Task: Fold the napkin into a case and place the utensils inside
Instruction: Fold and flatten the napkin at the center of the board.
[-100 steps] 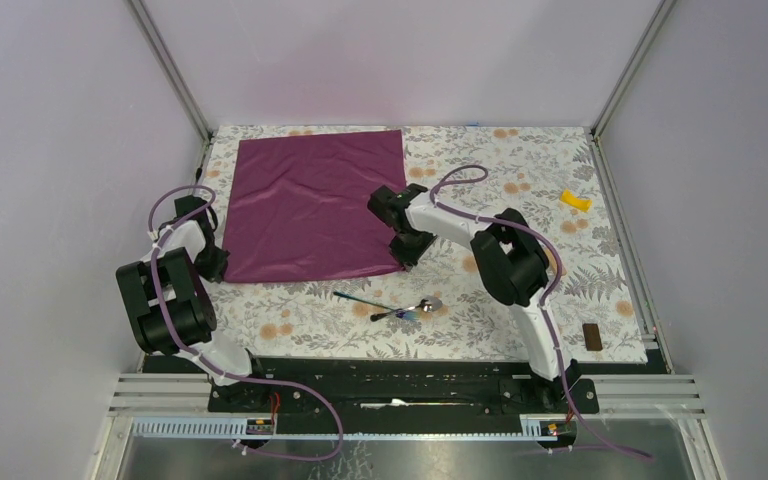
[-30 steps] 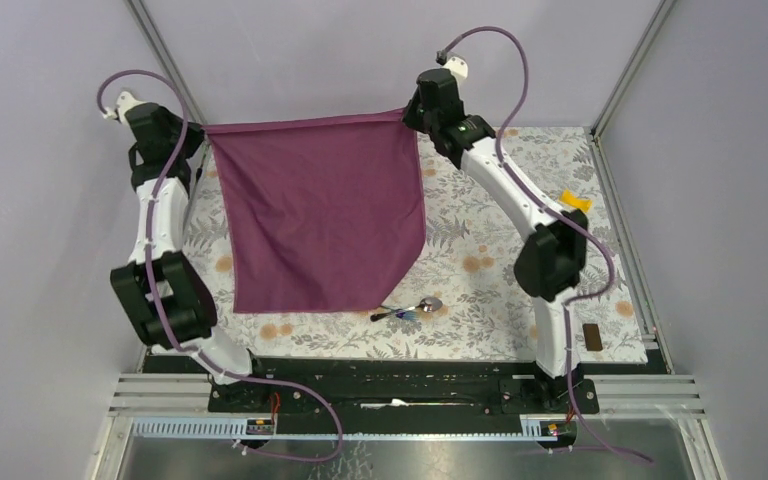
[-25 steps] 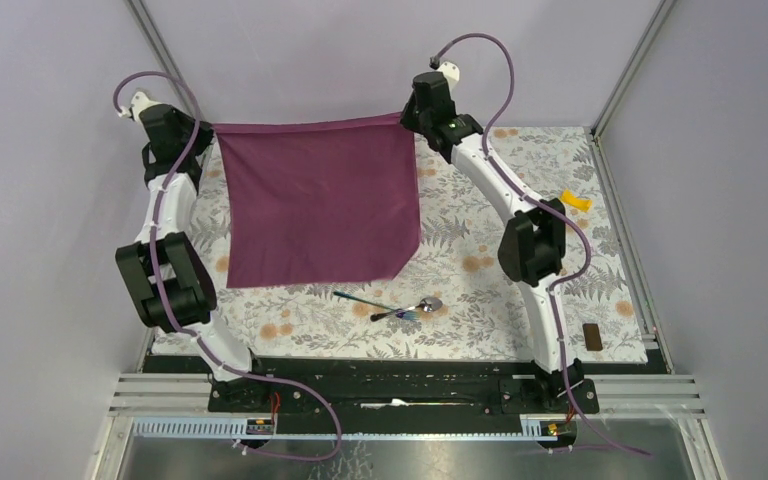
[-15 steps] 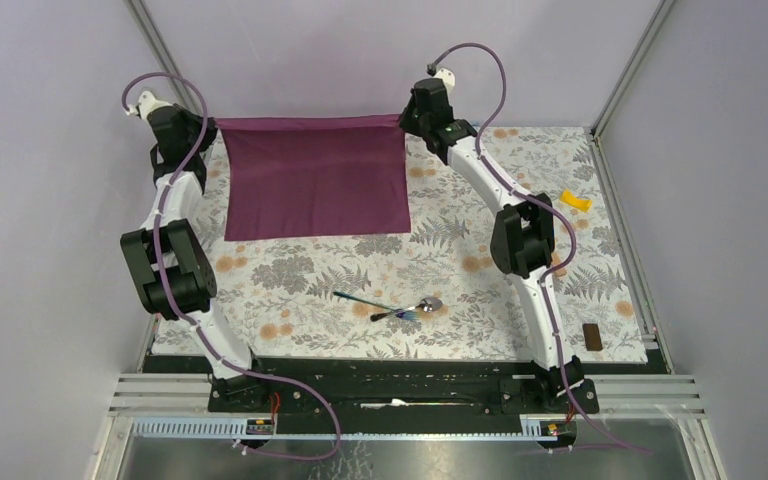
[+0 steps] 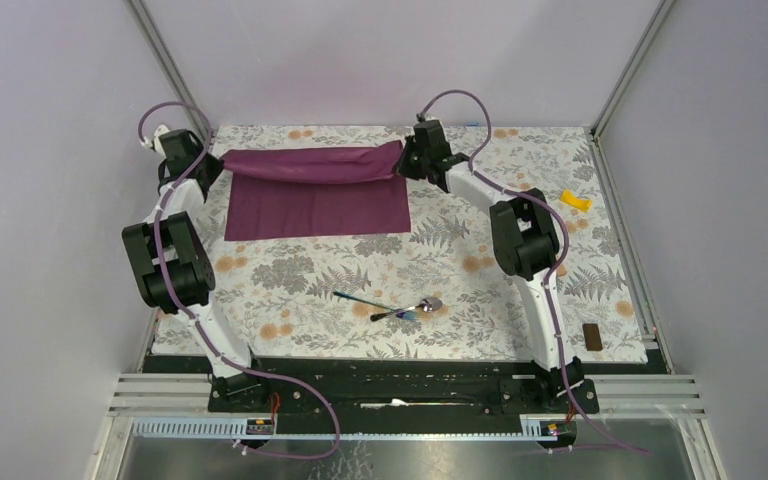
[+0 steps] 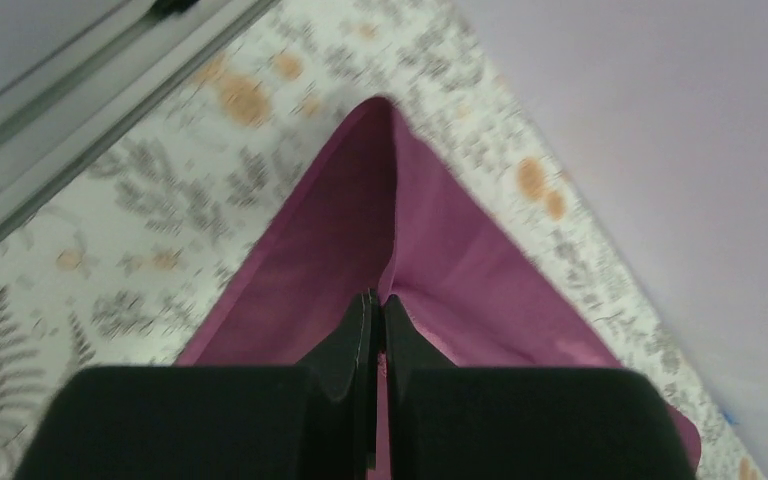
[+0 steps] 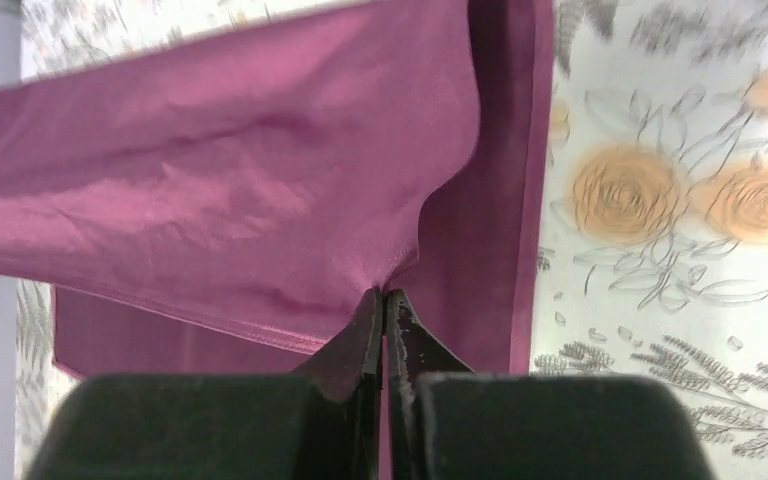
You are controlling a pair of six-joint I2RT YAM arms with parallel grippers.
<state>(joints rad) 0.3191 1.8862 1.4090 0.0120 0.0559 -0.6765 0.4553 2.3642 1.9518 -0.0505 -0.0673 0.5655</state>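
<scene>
Okay: left gripper [image 6: 375,300] clamped on the far-left corner of the napkin [image 5: 315,205], fingertips hidden from above. Napkin sits far-left on tablecloth [image 5: 480,290], raised far edge sagging over the flat layer. Right gripper [image 7: 382,295] pinches far-right corner. Spoon [image 5: 428,304] and bluish utensil [image 5: 358,298] lie near-centre, where they meet is too small to resolve.

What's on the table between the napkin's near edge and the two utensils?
Nothing. The top view shows only bare floral tablecloth between the napkin and the utensils.
</scene>
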